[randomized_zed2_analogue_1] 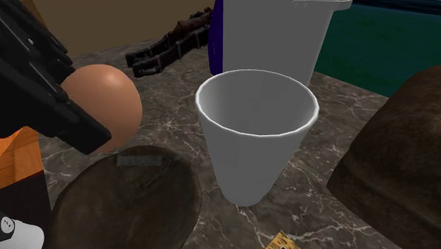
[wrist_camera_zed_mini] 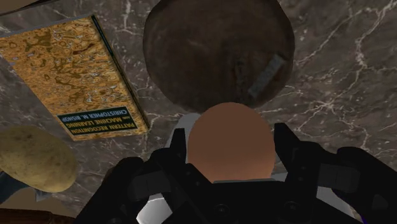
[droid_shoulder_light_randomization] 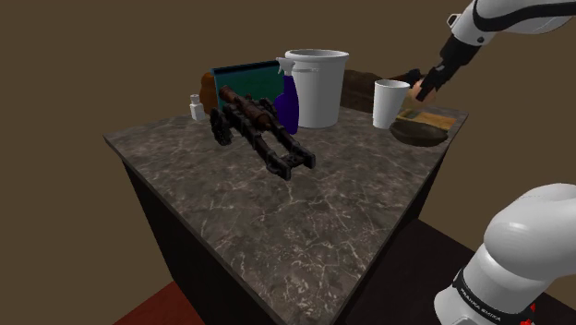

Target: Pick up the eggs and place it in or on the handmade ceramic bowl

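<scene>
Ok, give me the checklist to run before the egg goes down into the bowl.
1. Grip: the egg is clasped in the gripper: ok.
2. The bowl sits upright: ok, but a small grey strip shows inside.
3. Egg centred over the bowl: cannot tell. The wrist view shows the bowl ahead of the gripper, but the egg may be nearer its rim.
4. The white cup stands close beside the bowl, apart from the egg: ok, but watch it on the way down.
5. The book lies flat beside the bowl, outside it: ok.
</scene>
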{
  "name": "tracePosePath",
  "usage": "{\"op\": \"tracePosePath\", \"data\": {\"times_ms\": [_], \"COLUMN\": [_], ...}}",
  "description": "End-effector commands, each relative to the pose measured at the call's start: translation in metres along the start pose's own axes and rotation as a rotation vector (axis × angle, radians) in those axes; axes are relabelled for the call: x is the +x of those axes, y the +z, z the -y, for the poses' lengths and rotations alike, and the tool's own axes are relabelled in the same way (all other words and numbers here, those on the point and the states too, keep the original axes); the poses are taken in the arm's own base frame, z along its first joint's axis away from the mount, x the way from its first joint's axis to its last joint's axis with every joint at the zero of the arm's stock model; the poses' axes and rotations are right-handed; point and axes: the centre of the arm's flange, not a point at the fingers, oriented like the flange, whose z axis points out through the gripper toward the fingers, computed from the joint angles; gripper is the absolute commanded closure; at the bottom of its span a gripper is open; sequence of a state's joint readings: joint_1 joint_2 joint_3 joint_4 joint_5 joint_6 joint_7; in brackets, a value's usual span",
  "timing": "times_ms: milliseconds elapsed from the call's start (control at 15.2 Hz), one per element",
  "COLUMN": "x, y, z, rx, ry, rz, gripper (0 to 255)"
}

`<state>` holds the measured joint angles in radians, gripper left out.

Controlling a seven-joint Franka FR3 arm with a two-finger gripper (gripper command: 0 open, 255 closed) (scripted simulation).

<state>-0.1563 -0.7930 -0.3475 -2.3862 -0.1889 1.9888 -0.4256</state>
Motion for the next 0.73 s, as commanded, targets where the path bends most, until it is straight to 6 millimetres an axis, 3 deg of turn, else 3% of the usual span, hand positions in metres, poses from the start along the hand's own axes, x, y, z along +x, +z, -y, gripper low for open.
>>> {"op": "tracePosePath", "data": {"times_ms": [0,660], "x": [-0.016,-0.034], "y": [0.000,0.050], "z": [-0.014,-0.009], "rx": [0.000,0.000], "ry": [-0.002,-0.002], "rz": [0.000,0.000], "gripper": [255,255]}}
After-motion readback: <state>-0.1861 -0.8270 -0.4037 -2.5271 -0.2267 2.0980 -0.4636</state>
